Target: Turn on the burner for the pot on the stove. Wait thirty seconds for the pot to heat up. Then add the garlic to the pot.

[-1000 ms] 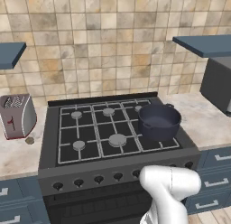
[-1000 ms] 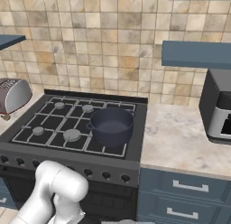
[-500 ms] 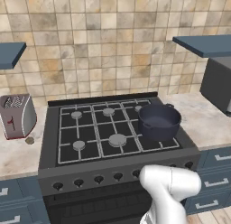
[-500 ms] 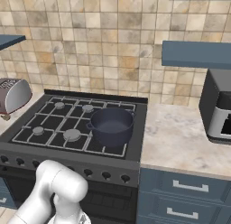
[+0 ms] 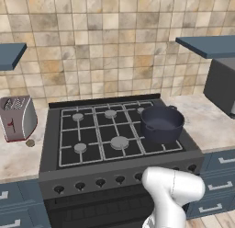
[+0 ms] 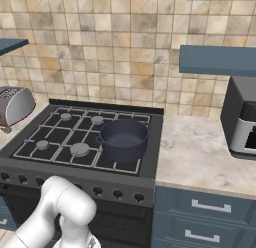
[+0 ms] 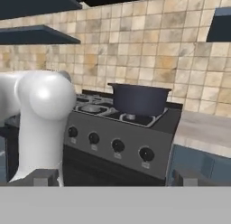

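Here the gripper [image 7: 113, 180] stands wide apart with nothing between its tips, low in front of the stove [image 7: 135, 142] and facing its row of dark knobs [image 7: 118, 146]. The pot [image 5: 161, 123] sits on the stove's front right burner, upright. Left of the stove, on the table [image 5: 18, 156], the garlic [image 5: 30, 142] lies just beside the silver toaster [image 5: 17, 117], well apart from the pot. A dark appliance [image 6: 242, 122] stands on the table to the stove's right.
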